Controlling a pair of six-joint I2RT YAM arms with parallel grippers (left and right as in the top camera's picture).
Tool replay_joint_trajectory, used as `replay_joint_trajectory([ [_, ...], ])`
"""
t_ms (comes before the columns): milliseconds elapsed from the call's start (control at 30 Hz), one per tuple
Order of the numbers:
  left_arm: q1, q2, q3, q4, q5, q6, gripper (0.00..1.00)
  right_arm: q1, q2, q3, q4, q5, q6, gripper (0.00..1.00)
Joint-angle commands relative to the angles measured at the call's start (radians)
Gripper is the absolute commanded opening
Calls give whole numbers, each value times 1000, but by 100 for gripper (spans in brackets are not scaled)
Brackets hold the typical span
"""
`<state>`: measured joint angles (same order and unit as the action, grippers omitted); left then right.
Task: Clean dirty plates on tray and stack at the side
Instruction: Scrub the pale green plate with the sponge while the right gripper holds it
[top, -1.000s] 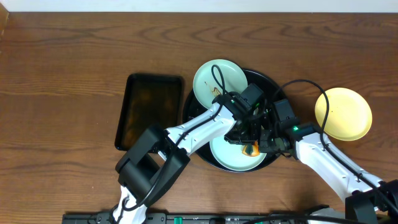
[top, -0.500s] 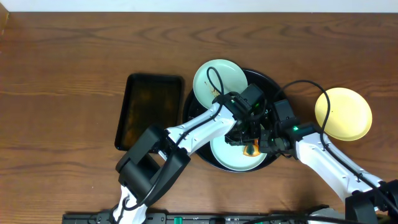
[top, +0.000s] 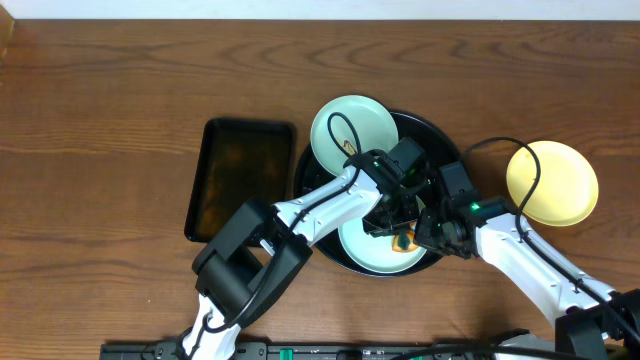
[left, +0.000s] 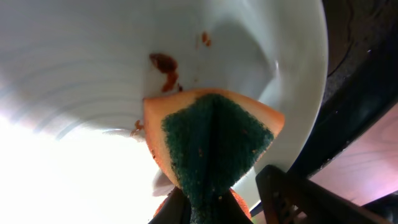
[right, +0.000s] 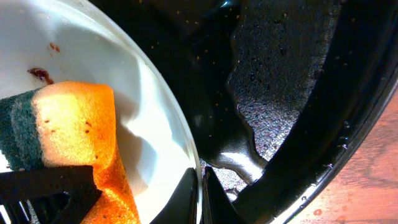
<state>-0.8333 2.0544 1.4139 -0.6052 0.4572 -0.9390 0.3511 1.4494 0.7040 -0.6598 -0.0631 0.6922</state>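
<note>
Plate cleaning, mid-wipe. 1 mint-blue plate (top: 372, 252) lies in the round black tray (top: 445, 145). The left fingers (right: 50, 185) grip an orange-and-green sponge (left: 211, 143) pressed on its smeared face. The right fingers (right: 186, 196) pinch its rim. A 2nd mint-blue plate (top: 352, 128) overlaps the tray's far-left rim. The yellow plate (top: 552, 182) rests on the surface (top: 100, 100), right of the tray.

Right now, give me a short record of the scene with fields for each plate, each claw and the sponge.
plate being cleaned: mint-blue plate on the round black tray, brown smears visible
left claw: shut on an orange-and-green sponge, pressed to that plate
right claw: pinching that plate's rim
second mint-blue plate: overlapping the tray's upper-left rim
yellow plate: on the table, right of the tray
rectangular tray: left of the round tray
</note>
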Motion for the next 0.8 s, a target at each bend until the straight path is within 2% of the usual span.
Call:
replay_joint_trajectory([
  [0,-2,18,-10,7,-24,-25,7,3,-3,1,-6,2,56,1],
  [533,-10,80,-36,32,-37,-47,7,3,-3,0,-23,3,56,1],
  [767,31,87,-36,12,-157,0,7,3,-3,-1,-45,10,55,1],
])
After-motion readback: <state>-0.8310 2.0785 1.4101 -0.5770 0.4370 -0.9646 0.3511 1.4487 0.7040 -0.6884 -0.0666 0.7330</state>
